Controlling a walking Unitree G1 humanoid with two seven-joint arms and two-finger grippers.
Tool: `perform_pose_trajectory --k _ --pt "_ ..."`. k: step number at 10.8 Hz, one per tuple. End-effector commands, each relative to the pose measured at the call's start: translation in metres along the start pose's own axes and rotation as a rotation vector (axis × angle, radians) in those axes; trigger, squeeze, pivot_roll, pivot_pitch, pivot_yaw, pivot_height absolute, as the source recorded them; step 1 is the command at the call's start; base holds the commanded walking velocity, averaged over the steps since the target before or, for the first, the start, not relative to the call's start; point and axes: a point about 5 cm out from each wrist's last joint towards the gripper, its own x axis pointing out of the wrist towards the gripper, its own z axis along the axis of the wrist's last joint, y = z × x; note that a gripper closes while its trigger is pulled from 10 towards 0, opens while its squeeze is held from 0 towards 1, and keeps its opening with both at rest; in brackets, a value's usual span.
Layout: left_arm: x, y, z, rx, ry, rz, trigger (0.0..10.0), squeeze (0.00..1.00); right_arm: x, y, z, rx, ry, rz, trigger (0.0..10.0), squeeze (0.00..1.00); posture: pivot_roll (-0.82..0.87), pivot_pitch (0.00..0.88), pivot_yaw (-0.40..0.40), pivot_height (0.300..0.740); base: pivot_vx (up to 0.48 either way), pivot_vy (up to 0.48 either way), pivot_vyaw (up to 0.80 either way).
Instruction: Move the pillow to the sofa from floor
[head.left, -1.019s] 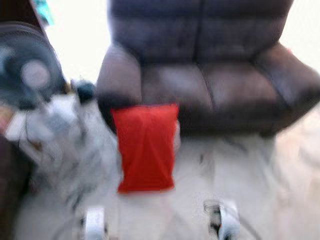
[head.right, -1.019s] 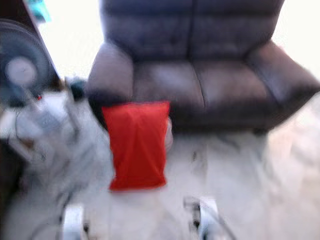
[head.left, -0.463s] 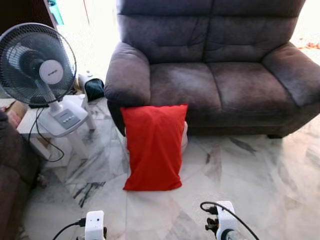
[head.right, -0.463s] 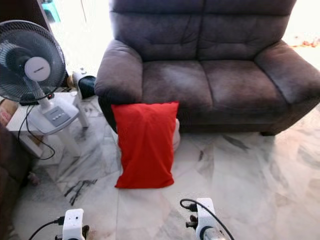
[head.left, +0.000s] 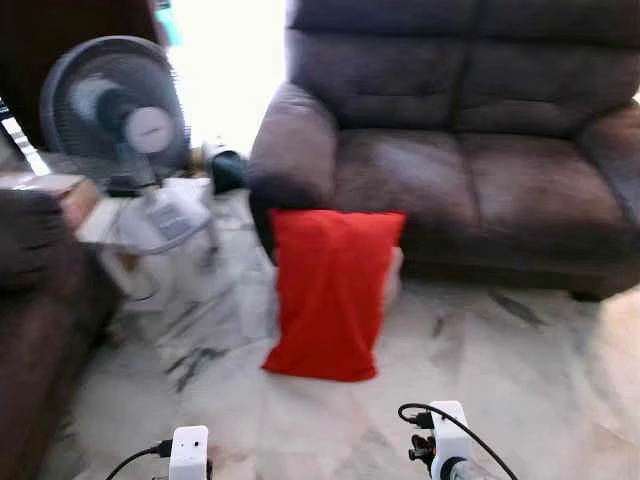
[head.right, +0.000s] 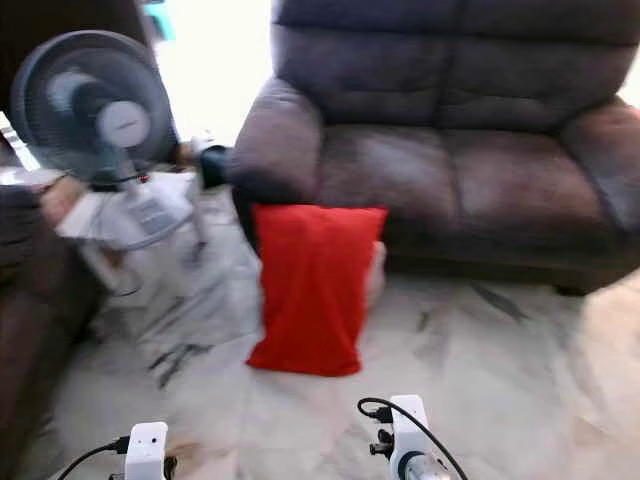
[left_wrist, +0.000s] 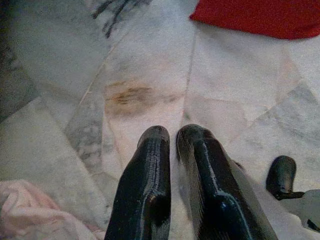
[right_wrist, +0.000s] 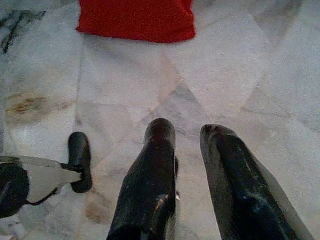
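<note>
A red pillow (head.left: 330, 290) stands on the marble floor, leaning against the front of the dark brown sofa (head.left: 480, 150) below its left armrest. Both arms hang low in front of me, their wrists at the bottom edge of the eye views, well short of the pillow. In the left wrist view my left gripper (left_wrist: 172, 134) points at bare floor with its fingers pressed together, and a corner of the pillow (left_wrist: 260, 17) lies ahead. In the right wrist view my right gripper (right_wrist: 187, 131) is open over the floor, with the pillow's lower edge (right_wrist: 137, 20) ahead.
A standing fan (head.left: 115, 100) sits on a small white table (head.left: 160, 215) left of the sofa. Dark furniture (head.left: 40, 300) fills the near left side. A pink cloth (left_wrist: 30, 210) lies on the floor by the left gripper. Open marble floor (head.left: 500, 360) stretches before the sofa.
The whole picture has shifted right and blurred, so the camera has turned left. The pillow still leans on the sofa, and both grippers hang as before.
</note>
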Motion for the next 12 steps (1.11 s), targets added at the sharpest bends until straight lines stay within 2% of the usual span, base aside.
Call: perform_pose_trajectory --k 1,5,9,12 --pt "-0.001 -0.001 -0.005 -0.001 0.017 0.005 10.0 0.00 -0.001 -0.003 -0.004 -0.008 0.016 -0.005 10.0 0.00 0.08 0.086 -0.036 0.740 0.000 -0.375 0.00" --pt "-0.001 -0.002 -0.005 -0.007 0.015 0.006 10.0 0.00 -0.002 -0.007 -0.008 -0.015 0.030 0.001 10.0 0.00 0.08 0.089 -0.043 0.740 0.000 -0.420 0.00" --pt "-0.002 -0.003 -0.005 -0.015 0.014 0.007 10.0 0.00 0.000 0.003 -0.003 -0.040 0.032 0.012 10.0 0.00 0.08 0.090 -0.048 0.740 0.000 -0.458 0.00" --pt "-0.001 -0.004 -0.001 -0.055 -0.006 0.004 10.0 0.00 0.000 0.006 -0.005 -0.030 0.032 0.016 10.0 0.00 0.08 0.093 -0.051 0.740 0.000 -0.097 0.00"
